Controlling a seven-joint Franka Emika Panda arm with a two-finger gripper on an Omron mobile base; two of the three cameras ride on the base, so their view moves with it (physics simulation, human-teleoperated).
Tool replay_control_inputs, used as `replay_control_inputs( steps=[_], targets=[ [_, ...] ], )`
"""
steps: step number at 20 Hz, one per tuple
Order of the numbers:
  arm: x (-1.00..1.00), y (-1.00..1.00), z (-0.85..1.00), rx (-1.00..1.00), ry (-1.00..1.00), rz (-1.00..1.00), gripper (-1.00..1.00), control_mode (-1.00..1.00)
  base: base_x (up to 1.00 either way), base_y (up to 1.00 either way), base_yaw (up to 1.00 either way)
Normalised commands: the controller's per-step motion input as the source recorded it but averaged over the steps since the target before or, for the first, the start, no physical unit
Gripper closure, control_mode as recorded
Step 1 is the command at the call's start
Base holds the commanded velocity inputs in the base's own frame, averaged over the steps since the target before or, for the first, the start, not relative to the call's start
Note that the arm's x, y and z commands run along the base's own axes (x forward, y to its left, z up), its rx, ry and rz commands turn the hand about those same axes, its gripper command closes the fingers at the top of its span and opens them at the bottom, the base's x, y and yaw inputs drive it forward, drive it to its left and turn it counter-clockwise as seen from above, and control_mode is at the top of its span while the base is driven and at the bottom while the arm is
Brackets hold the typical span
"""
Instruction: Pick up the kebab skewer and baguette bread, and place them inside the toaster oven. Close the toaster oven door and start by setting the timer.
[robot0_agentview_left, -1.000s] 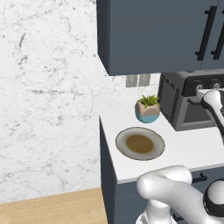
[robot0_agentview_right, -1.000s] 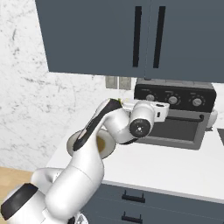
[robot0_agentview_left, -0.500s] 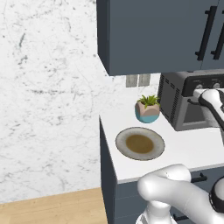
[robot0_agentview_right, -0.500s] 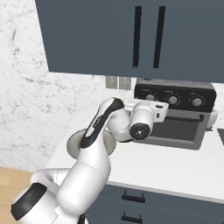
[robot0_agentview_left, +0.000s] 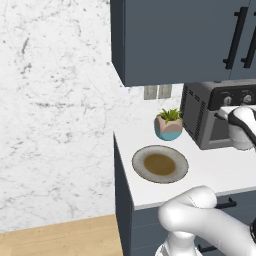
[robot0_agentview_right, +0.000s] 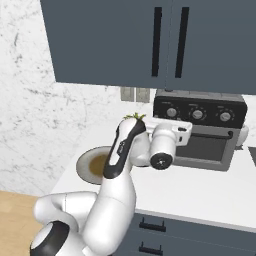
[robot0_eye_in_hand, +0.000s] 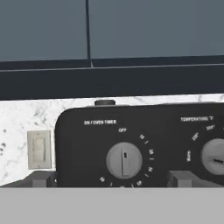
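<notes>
The toaster oven (robot0_agentview_right: 200, 131) stands at the back of the counter, and the toaster oven door (robot0_agentview_right: 206, 148) is up and shut under the knob panel. My gripper (robot0_eye_in_hand: 113, 180) is level with the panel's left end, jaws wide open and empty. Its fingertips (robot0_eye_in_hand: 41, 179) flank the timer knob (robot0_eye_in_hand: 124, 160), which points to off. In the right base view the gripper (robot0_agentview_right: 170, 127) hangs just in front of the leftmost knob. The kebab skewer and the baguette bread are out of view; the door's dark window does not show what is inside.
A round plate (robot0_agentview_left: 160, 164) with a brown centre lies on the white counter (robot0_agentview_left: 210, 175), left of the oven. A small potted plant (robot0_agentview_left: 169, 124) stands behind it. Dark blue wall cabinets (robot0_agentview_right: 150, 40) hang above the oven. A temperature knob (robot0_eye_in_hand: 214, 158) sits right of the timer.
The hand has shifted slightly in front of the oven's knob panel. The jaws have stayed open, and nothing on the counter has moved.
</notes>
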Motion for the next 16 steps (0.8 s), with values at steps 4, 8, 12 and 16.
replay_control_inputs(
  steps=[4,8,12,16],
  targets=[
    [0.15,-0.04,0.00,0.00,0.00,0.01,-1.00,-1.00,0.00,0.00,0.00],
    [0.25,0.00,0.00,0.00,0.00,0.00,-1.00,-1.00,0.00,0.00,0.00],
    [0.27,0.00,0.00,0.00,0.00,0.00,-1.00,-1.00,0.00,0.00,0.00],
    [0.23,0.00,0.00,0.00,0.00,0.00,-1.00,-1.00,0.00,0.00,0.00]
  ],
)
